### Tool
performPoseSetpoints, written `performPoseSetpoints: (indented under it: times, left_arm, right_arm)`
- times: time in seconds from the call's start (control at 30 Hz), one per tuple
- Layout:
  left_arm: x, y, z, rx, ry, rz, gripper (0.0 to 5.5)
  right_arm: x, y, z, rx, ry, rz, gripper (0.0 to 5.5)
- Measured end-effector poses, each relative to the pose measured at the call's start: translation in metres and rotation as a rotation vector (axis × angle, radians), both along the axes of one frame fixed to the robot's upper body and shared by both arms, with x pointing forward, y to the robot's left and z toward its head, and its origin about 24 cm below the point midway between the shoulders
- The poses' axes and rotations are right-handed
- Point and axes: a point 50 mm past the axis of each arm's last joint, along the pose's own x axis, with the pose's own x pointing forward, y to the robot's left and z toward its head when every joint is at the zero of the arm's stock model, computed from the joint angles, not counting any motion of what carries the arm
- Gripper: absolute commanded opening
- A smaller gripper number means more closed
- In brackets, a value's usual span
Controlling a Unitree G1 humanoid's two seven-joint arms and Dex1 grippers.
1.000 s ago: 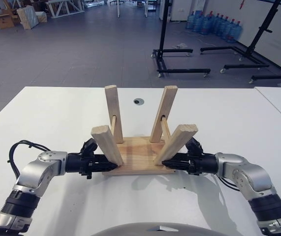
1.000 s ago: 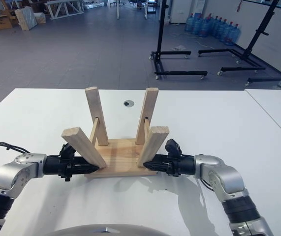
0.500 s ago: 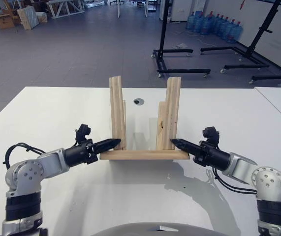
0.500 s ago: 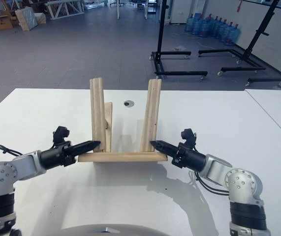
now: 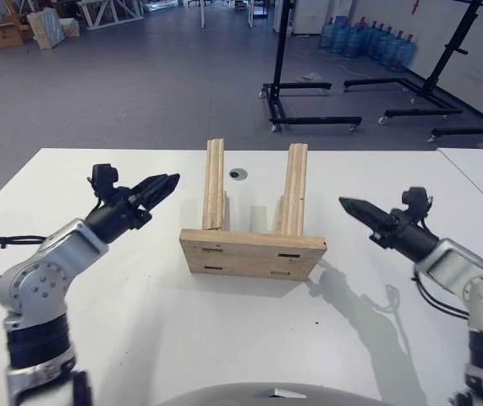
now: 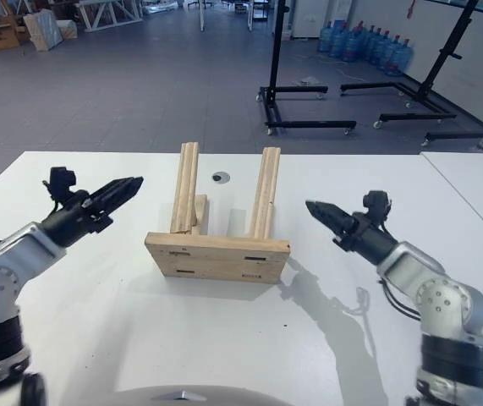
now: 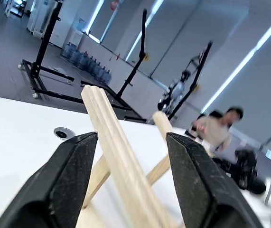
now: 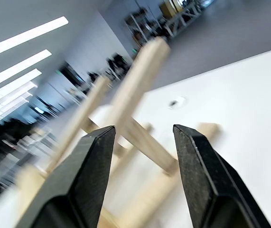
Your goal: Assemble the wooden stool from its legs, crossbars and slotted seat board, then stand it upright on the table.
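One wooden stool (image 5: 224, 245) on one tabletop (image 5: 131, 330), one seat board (image 5: 262, 258), two rows of legs (image 5: 214, 182), two grippers: left gripper (image 5: 163, 183), right gripper (image 5: 348, 205), three black stands (image 5: 313, 121) on the floor.

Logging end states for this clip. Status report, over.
Left gripper open, right gripper open, both clear of the stool. Stool assembled, not upright: seat faces robot, legs point away. No obstruction seen.

Bare table (image 5: 139, 321) left, right and near of stool (image 5: 252, 253); far middle blocked by its legs (image 5: 214, 184); narrow gap between them.
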Motion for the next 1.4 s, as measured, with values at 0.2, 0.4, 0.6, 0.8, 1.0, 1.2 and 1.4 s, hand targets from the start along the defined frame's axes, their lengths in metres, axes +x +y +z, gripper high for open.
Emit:
performPoseSetpoints:
  times: [0.2,0.4,0.6,0.8,1.0,1.2,1.4]
  left_arm:
    - [-0.013,0.027,-0.01,0.347,-0.054,-0.227,2.6]
    - [0.011,0.007,-0.03,0.47,-0.19,-0.166,2.6]
    - [0.034,0.02,-0.036,0.443,-0.155,0.011,2.6]
    - [0.058,-0.005,-0.047,0.429,-0.15,0.015,2.6]
    - [0.037,-0.032,-0.058,0.552,-0.207,-0.227,2.6]
    - [-0.024,-0.051,-0.067,0.582,-0.168,-0.538,2.6]
    - [-0.04,-0.071,-0.067,0.544,-0.163,-0.605,2.6]
  right_arm:
    - [-0.035,-0.018,-0.042,-0.472,0.007,0.257,2.23]
    - [-0.035,0.012,-0.049,-0.422,-0.056,0.372,2.23]
    - [-0.057,0.027,-0.046,-0.344,0.097,0.568,2.23]
    - [-0.055,0.083,-0.012,0.011,0.012,0.618,2.23]
    - [-0.051,0.084,-0.011,0.025,0.059,0.567,2.23]
    - [-0.05,0.076,-0.035,-0.165,0.079,0.515,2.23]
    - [-0.05,0.07,-0.048,-0.241,0.062,0.471,2.23]
